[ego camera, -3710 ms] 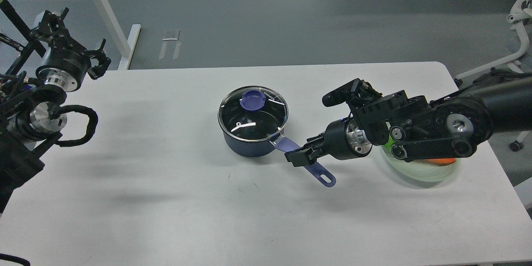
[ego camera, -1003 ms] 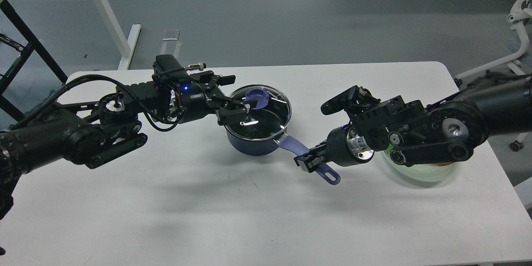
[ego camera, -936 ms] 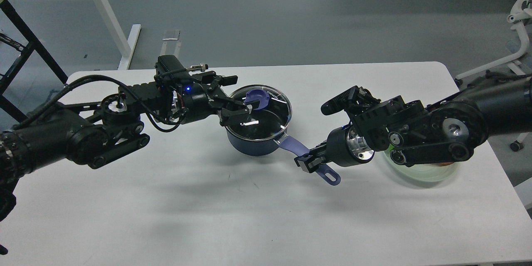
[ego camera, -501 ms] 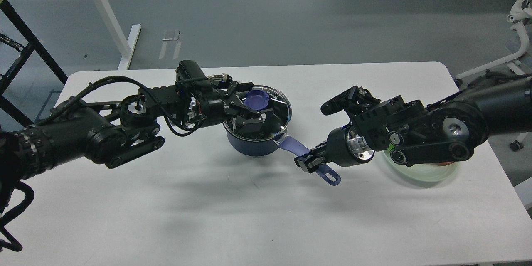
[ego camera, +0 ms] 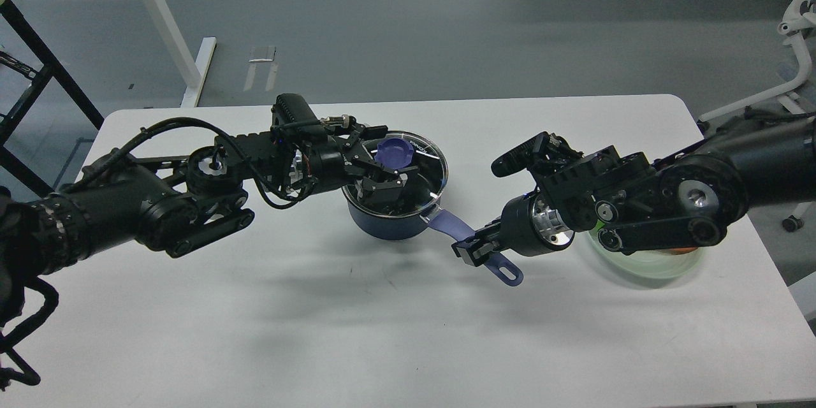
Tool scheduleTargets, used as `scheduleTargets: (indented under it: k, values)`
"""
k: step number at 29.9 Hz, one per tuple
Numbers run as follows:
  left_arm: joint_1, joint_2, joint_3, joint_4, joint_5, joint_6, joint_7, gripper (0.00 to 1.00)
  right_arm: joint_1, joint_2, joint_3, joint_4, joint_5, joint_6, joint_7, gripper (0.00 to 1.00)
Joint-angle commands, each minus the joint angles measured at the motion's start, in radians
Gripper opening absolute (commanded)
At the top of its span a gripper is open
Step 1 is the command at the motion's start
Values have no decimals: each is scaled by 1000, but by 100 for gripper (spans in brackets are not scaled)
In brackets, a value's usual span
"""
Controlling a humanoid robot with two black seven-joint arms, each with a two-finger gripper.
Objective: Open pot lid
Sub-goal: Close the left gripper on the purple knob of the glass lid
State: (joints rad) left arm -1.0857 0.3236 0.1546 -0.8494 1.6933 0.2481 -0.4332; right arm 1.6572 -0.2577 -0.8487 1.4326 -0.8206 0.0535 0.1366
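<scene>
A dark blue pot [ego camera: 381,227] stands mid-table with a glass lid [ego camera: 428,169] seated on it. The lid has a blue knob [ego camera: 395,153]. My left gripper [ego camera: 384,157] reaches in from the left over the lid. Its jaws are open and straddle the knob, one finger behind it and one in front. My right gripper [ego camera: 475,248] comes from the right and is shut on the pot's blue handle [ego camera: 449,224], whose looped end sticks out below the fingers.
A pale green translucent bowl [ego camera: 644,266] with something orange and green in it sits under my right arm at the table's right. The white table [ego camera: 319,331] ends near the bowl. A white frame leg stands on the floor at back left.
My left arm swung in from the far left to the pot, and its open gripper moved over the lid to straddle the knob. The right gripper closed on the handle and holds still.
</scene>
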Motion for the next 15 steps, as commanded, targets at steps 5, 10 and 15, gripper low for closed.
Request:
scheduleTargets:
  k: [5,10,15]
  values:
    - [-3,-3,2,12,-12,0,-4,99,-1,2,0,-1,-2,0,0,20]
    - [4,-21,5,16,-12,0,-6,99,-1,5,2,-3,0,0,0,20]
    - [6,-20,5,18,-12,0,-7,97,-1,3,2,-3,0,0,0,20]
